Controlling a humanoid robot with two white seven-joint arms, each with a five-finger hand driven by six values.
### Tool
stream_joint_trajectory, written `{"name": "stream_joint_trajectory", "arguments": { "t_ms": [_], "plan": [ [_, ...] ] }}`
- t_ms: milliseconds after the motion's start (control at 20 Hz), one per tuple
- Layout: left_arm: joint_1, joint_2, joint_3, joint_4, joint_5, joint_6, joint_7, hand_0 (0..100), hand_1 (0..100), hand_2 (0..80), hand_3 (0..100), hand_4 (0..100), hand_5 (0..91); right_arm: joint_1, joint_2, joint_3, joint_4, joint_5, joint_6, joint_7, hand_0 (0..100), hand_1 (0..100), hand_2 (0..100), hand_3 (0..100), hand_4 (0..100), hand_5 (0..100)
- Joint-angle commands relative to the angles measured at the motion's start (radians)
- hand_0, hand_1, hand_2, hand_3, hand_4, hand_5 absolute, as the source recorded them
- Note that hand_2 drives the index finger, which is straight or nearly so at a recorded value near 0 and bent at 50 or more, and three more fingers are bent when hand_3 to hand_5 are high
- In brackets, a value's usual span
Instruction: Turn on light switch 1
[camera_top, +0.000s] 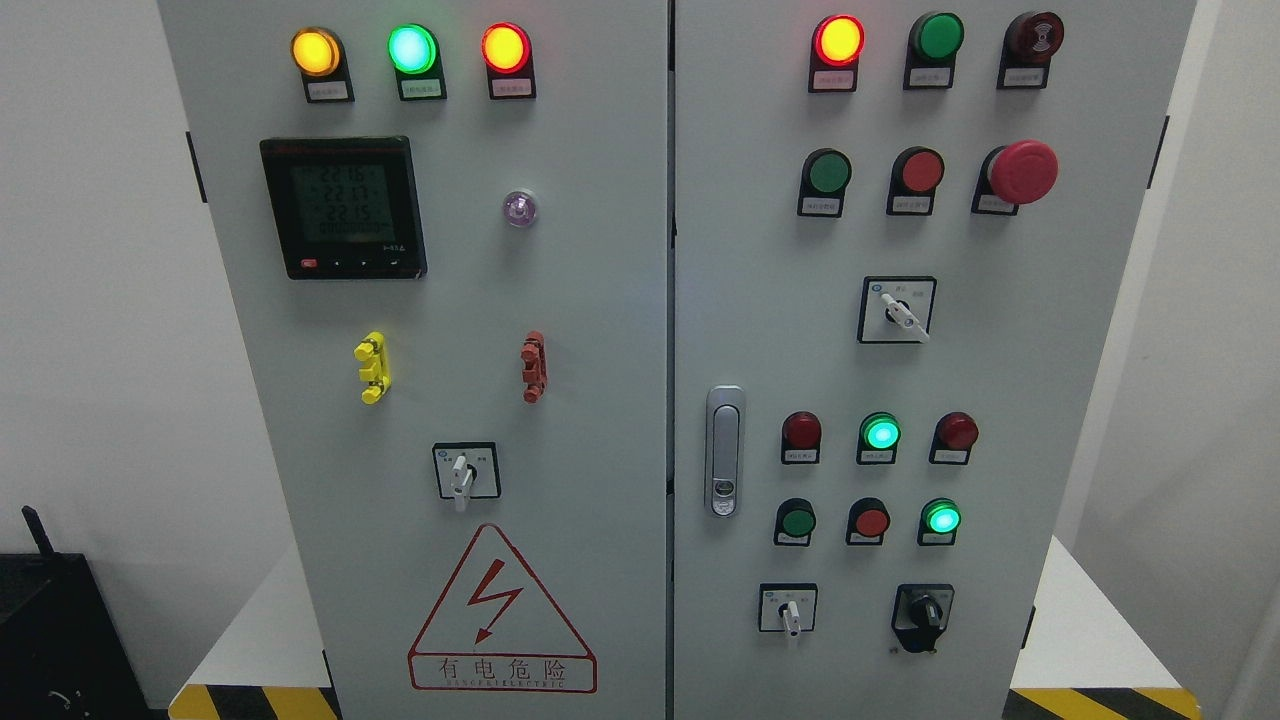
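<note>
Which control is light switch 1 cannot be told, since the small labels are too blurred to read. The grey electrical cabinet (600, 400) fills the head view with 2 doors, and no robot hand shows anywhere, so how far either one is open and what it holds cannot be told. The door latch (724, 450) on the right door serves as the landmark. Just right of it sit 3 indicator lamps, the middle green one (880, 433) lit, and below them 3 push buttons, the rightmost green button (941, 518) glowing. Lower right of the latch are a white-handled rotary selector (789, 610) and a black rotary knob (922, 612). Above and right of the latch is another white-handled selector (897, 310), turned toward the lower right, then a red mushroom emergency stop (1022, 172) higher up, and a lit red lamp (838, 40) near the top. Left of the latch, on the left door, is a rotary selector (463, 472) with its handle pointing down, above a red triangular electric-hazard sign (500, 615). Farther up and left are a yellow clip (372, 367), a red clip (535, 366), a digital meter (343, 207), and 3 lit lamps, yellow (315, 52), green (412, 48) and red (505, 47).
</note>
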Motion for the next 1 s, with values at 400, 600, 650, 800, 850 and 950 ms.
{"name": "stream_joint_trajectory", "arguments": {
  "t_ms": [400, 600, 650, 800, 850, 950],
  "plan": [
    [-0.051, 0.016, 0.013, -0.268, 0.056, -0.104, 0.007, 31, 47, 35.0, 49, 72, 70.0, 0.0, 0.0, 0.0, 0.0, -0.025, 0.0, 0.001, 0, 0, 0, 0, 0, 0],
    [-0.054, 0.033, -0.023, -0.315, 0.071, -0.096, 0.012, 30, 48, 35.2, 50, 73, 71.1, 0.0, 0.0, 0.0, 0.0, -0.025, 0.0, 0.001, 0, 0, 0, 0, 0, 0],
    [-0.056, 0.039, -0.024, -0.346, 0.084, -0.092, 0.012, 30, 48, 35.1, 50, 73, 71.1, 0.0, 0.0, 0.0, 0.0, -0.025, 0.0, 0.001, 0, 0, 0, 0, 0, 0],
    [-0.076, 0.056, -0.076, -0.41, 0.127, -0.02, 0.042, 30, 48, 34.8, 49, 72, 70.6, 0.0, 0.0, 0.0, 0.0, -0.025, -0.001, 0.001, 0, 0, 0, 0, 0, 0],
    [-0.083, 0.056, -0.081, -0.436, 0.13, 0.013, 0.065, 30, 49, 34.8, 49, 72, 70.5, 0.0, 0.0, 0.0, 0.0, -0.025, 0.0, 0.001, 0, 0, 0, 0, 0, 0],
    [-0.097, 0.055, -0.086, -0.47, 0.13, 0.062, 0.076, 30, 49, 34.9, 49, 72, 70.3, 0.0, 0.0, 0.0, 0.0, -0.025, 0.0, 0.001, 0, 0, 0, 0, 0, 0]
  ]
}}
